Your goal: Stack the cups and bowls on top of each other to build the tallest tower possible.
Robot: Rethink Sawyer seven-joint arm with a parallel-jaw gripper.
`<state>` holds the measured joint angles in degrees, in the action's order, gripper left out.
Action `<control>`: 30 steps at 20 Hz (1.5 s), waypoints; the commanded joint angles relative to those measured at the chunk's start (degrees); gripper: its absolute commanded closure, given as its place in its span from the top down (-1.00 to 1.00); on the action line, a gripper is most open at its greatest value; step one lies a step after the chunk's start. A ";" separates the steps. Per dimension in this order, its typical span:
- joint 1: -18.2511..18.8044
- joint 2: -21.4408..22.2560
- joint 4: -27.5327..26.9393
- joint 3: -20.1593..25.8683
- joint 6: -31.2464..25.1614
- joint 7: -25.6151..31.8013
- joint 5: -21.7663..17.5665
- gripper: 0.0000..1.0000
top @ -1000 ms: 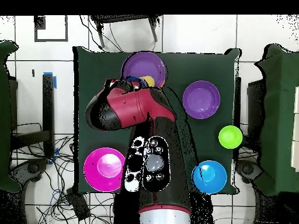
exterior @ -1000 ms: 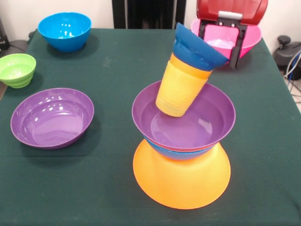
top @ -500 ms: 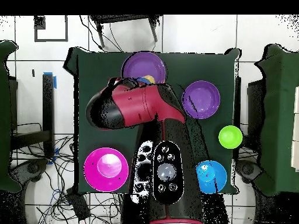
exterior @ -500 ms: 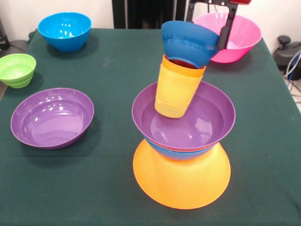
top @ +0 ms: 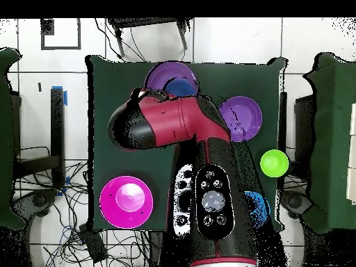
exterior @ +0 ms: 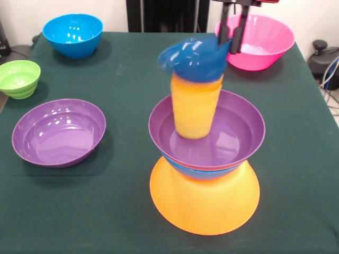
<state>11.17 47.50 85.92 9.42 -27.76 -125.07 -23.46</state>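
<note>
We read the front view from its left edge toward our claw [exterior: 232, 36]. Farthest out to the left of the claw sit a small glossy green plastic bowl [exterior: 19, 78] and a bright blue plastic bowl [exterior: 72, 34], both upright on the dark green surface [exterior: 122, 74] and well apart from anything we hold. Nearer, but on that same left side and lower in the picture, rests a shallow purple plastic bowl [exterior: 58, 131], open side up.

The relation that matters comes next. Just left of and below the claw, the small dark blue plastic bowl [exterior: 193, 60] caps the translucent yellow ribbed plastic cup [exterior: 194, 106]. That cup stands roughly upright, its long axis near vertical, inside the second purple bowl [exterior: 206, 132] of the tower [exterior: 205, 159], which rests on the upturned yellow-orange bowl [exterior: 204, 198]. The dark blue bowl looks tilted and blurred, so we judge it unsettled.

The two dark fingers [exterior: 223, 29] hang at the blue bowl's right rim with a narrow gap between them; we cannot tell whether they pinch that rim or stand free of it. Just behind and right of the claw sits the large pink plastic bowl [exterior: 265, 45]. Overhead, the red arm [top: 170, 125] hides part of the tower.
</note>
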 commanded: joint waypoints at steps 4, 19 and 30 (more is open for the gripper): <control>1.85 -4.91 1.47 8.11 -3.33 13.29 -5.75 -1.00; 2.40 -5.00 0.68 8.18 -6.44 11.42 -8.06 -1.00; 3.71 -3.31 1.84 8.21 -8.45 12.44 -8.22 -1.00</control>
<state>13.99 46.53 85.89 14.66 -27.78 -125.07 -27.84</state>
